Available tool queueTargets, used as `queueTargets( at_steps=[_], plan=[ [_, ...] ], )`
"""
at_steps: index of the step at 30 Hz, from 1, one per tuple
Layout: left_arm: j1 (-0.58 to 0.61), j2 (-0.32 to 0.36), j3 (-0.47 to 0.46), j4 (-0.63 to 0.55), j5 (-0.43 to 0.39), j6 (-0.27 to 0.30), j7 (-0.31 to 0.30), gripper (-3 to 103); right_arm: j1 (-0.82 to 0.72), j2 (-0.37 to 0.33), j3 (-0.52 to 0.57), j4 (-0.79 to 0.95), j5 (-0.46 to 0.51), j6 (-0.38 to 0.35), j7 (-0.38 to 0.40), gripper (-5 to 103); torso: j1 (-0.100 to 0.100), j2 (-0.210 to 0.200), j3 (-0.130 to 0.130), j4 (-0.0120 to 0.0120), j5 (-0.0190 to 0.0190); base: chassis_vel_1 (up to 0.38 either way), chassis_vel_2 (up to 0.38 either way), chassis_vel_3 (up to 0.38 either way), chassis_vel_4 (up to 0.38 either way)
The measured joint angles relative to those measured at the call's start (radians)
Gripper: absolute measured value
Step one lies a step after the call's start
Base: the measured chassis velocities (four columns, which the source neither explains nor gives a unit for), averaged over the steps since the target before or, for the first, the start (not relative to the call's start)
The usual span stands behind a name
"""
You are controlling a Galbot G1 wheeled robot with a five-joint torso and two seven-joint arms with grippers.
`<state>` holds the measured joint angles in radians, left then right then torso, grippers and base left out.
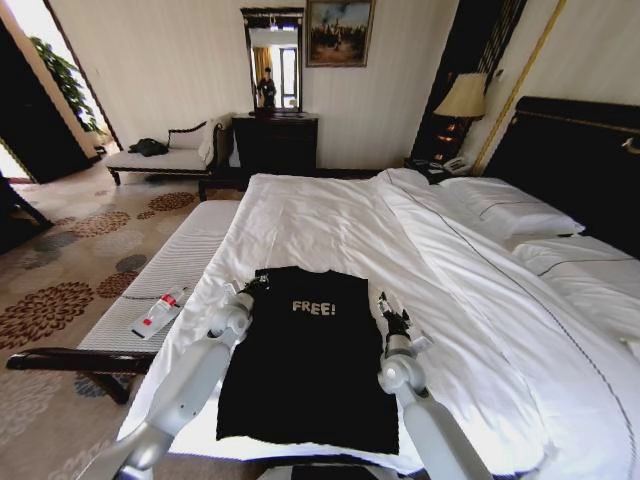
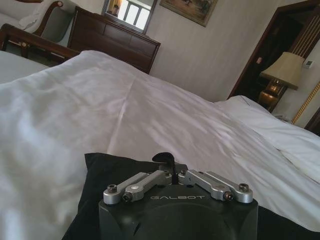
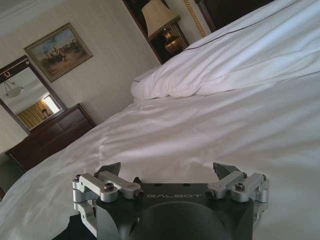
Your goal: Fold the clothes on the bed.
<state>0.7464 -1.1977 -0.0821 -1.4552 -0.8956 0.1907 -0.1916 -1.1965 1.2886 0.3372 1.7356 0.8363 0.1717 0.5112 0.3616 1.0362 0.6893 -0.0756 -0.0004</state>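
Black T-shirt (image 1: 310, 365) lies flat on the bed (image 1: 330, 220) near its foot, white "FREE!" across the chest. Sleeves hidden, apparently tucked under. Left hand (image 1: 252, 288) at the shirt's top-left corner, fingers pressed together, pinching black fabric. Right hand (image 1: 390, 312) at the top-right edge, fingers spread, holding nothing. "GALBOT" printed on both hands. Small bottle (image 1: 160, 310) on the bench beside the bed, label unreadable.
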Motion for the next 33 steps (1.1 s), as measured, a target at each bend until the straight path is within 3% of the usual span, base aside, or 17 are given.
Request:
queueTargets(
  at_steps=[8, 12, 14, 18, 21, 22, 24, 27, 29, 32, 33],
  plan=[
    [-0.008, -0.040, 0.026, 0.032, 0.039, 0.001, -0.029, -2, 0.007, -0.002, 0.002, -0.003, 0.001, 0.000, 0.000, 100, 0.000, 0.000, 0.000, -0.0003, 0.0000, 0.000, 0.000, 0.000, 0.000],
    [0.037, -0.010, 0.019, -0.007, 0.046, 0.014, -0.037, 19, 0.009, -0.002, 0.001, -0.005, 0.002, 0.000, -0.001, 100, 0.000, 0.000, 0.000, 0.0003, -0.0001, 0.000, 0.000, 0.000, 0.000],
    [0.050, -0.001, 0.014, -0.022, 0.046, 0.018, -0.038, 19, 0.009, -0.001, 0.000, -0.006, 0.002, 0.000, -0.001, 100, 0.000, 0.000, 0.000, 0.0003, -0.0003, 0.000, 0.000, 0.000, 0.000],
    [0.114, 0.033, -0.009, -0.099, 0.046, 0.020, -0.020, 41, 0.010, 0.000, -0.007, -0.007, 0.001, 0.000, -0.001, 100, 0.000, 0.000, 0.000, 0.0001, -0.0003, 0.000, 0.000, 0.000, 0.000],
    [0.143, 0.045, -0.020, -0.128, 0.037, 0.021, -0.016, 46, 0.009, 0.001, -0.009, -0.003, 0.001, 0.000, -0.001, 100, 0.000, 0.000, 0.000, 0.0001, -0.0002, 0.000, 0.000, 0.000, 0.000],
    [0.168, 0.052, -0.031, -0.145, 0.032, 0.022, -0.016, 57, 0.008, 0.001, -0.009, 0.002, 0.001, 0.000, -0.001, 100, 0.000, 0.000, 0.000, 0.0003, -0.0002, 0.000, 0.000, 0.000, 0.000],
    [0.175, 0.054, -0.034, -0.147, 0.031, 0.022, -0.017, 57, 0.006, 0.001, -0.009, 0.004, 0.001, 0.000, -0.001, 100, 0.000, 0.000, 0.000, 0.0003, -0.0003, 0.000, 0.000, 0.000, 0.000],
    [0.196, 0.058, -0.048, -0.145, 0.029, 0.024, -0.029, 74, -0.004, 0.000, -0.008, 0.014, 0.001, 0.000, 0.000, 100, 0.000, 0.000, 0.000, 0.0002, -0.0003, 0.000, 0.000, 0.000, 0.000],
    [0.196, 0.058, -0.049, -0.145, 0.030, 0.024, -0.029, 74, -0.007, 0.000, -0.007, 0.016, 0.001, 0.000, 0.001, 100, 0.000, 0.000, 0.000, 0.0002, -0.0002, 0.000, 0.000, 0.000, 0.000],
    [0.185, 0.044, -0.060, -0.156, 0.018, 0.021, -0.035, 89, -0.020, -0.001, -0.003, 0.030, 0.001, -0.001, 0.003, 100, 0.000, 0.000, 0.000, -0.0001, -0.0003, 0.000, 0.000, 0.000, 0.000],
    [0.185, 0.044, -0.060, -0.156, 0.018, 0.021, -0.035, 89, -0.020, -0.001, -0.003, 0.030, 0.001, -0.001, 0.003, 100, 0.000, 0.000, 0.000, -0.0001, -0.0003, 0.000, 0.000, 0.000, 0.000]
  ],
)
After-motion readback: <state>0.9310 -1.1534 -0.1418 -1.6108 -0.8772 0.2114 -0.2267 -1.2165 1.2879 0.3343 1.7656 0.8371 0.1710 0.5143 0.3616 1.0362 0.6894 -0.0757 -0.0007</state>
